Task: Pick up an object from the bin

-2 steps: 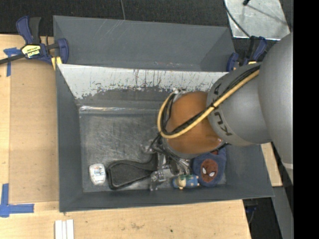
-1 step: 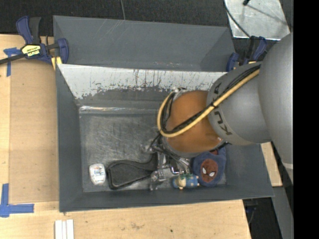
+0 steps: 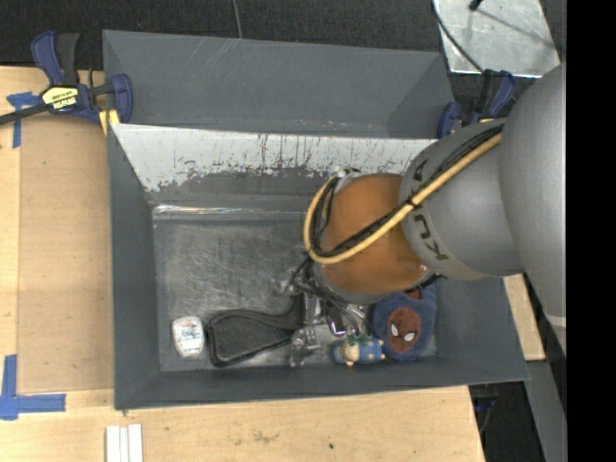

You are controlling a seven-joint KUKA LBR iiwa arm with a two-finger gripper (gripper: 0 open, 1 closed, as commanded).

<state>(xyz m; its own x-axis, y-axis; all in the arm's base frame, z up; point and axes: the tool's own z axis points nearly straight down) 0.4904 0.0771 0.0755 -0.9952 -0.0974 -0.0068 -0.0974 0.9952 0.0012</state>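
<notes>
Down near the front wall of the bin, the gripper hangs under the orange cover, over the right end of a flat black pouch; whether it is open or closed cannot be told; a white tub lies just left of the pouch; a blue-and-yellow figure and a blue spider-face toy lie just right of the gripper.

Bin floor rear-left bare; black pad, Spider-Man toy crowd front.
</notes>
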